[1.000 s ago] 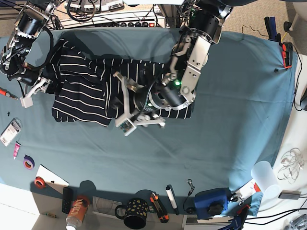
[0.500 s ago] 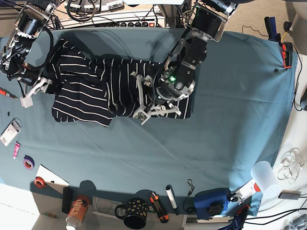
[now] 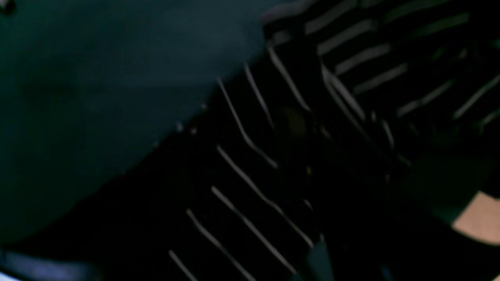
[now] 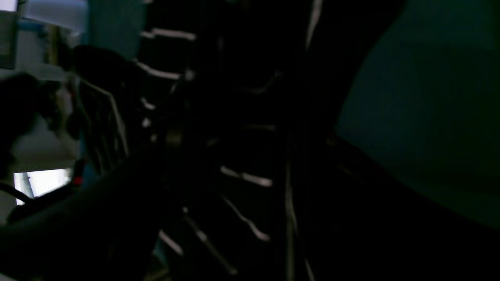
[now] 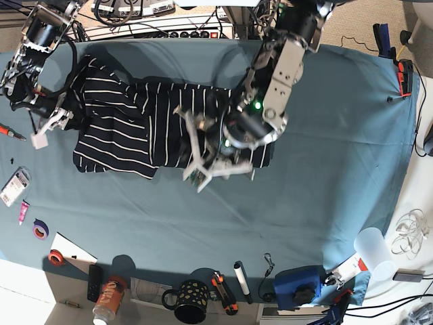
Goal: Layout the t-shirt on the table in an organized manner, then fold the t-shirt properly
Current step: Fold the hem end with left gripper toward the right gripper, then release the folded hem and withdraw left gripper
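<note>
My left gripper [image 5: 203, 145] has swung back over the shirt [image 5: 128, 128]'s near hem; jaws spread, empty.
Still laying out: shirt bunched on table [image 5: 325, 176]'s near-right; right gripper [image 5: 46, 128] open at its edge. Next, pinch hem, pull flat.

Left gripper [image 5: 203, 145] jaws spread; right gripper [image 5: 47, 128] likewise.

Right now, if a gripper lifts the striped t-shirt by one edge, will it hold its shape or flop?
The striped t-shirt will probably flop: it already lies bunched in folds. It looks light, and may drag across the table instead of lifting whole.
</note>
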